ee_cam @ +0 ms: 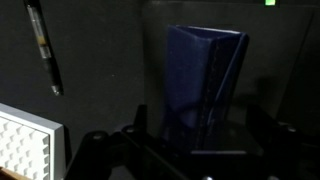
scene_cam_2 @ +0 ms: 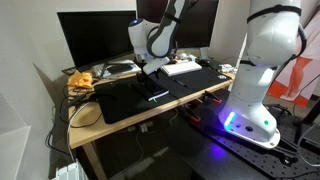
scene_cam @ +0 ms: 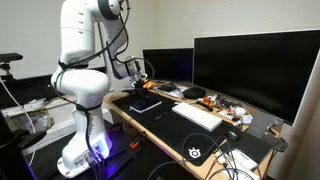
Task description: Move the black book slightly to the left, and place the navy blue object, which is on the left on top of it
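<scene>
In the wrist view the navy blue object (ee_cam: 205,85) stands on the black book (ee_cam: 272,60), which lies on the dark desk mat. My gripper (ee_cam: 197,125) is just above it. The dark fingers sit wide apart on either side of the object with a gap showing, so the gripper looks open. In both exterior views the gripper (scene_cam: 140,80) (scene_cam_2: 152,70) hangs low over the black book (scene_cam: 148,103) near the desk's end by the robot base. The navy object is too small to make out in those views.
A pen (ee_cam: 45,45) lies on the mat beside the book. A white keyboard (scene_cam: 197,115) (ee_cam: 25,140) sits close by. Two large monitors (scene_cam: 255,65) line the back of the desk. Cables and small clutter (scene_cam_2: 80,80) lie at the far end.
</scene>
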### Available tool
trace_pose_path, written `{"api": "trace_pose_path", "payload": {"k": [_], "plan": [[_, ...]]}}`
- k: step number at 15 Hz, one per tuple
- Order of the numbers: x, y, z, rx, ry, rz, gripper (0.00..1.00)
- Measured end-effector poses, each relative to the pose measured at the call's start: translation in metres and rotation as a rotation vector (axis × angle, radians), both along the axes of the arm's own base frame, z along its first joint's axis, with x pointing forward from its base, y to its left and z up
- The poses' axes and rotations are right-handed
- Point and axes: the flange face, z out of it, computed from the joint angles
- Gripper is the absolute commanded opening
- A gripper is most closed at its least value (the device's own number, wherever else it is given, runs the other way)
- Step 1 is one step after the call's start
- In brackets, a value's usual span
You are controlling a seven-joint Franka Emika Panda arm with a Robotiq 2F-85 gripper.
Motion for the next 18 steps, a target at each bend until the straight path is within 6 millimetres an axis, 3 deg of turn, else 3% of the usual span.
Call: {"api": "trace_pose_path", "payload": {"k": [7, 13, 18], "plan": [[-0.043, 0.017, 0.045, -0.033, -0.012, 0.025, 1.0], [-0.08, 0.031, 0.068, -0.035, -0.001, -0.004, 1.0], [-0.117, 0.027, 0.086, -0.015, -0.045, -0.082, 1.0]]}}
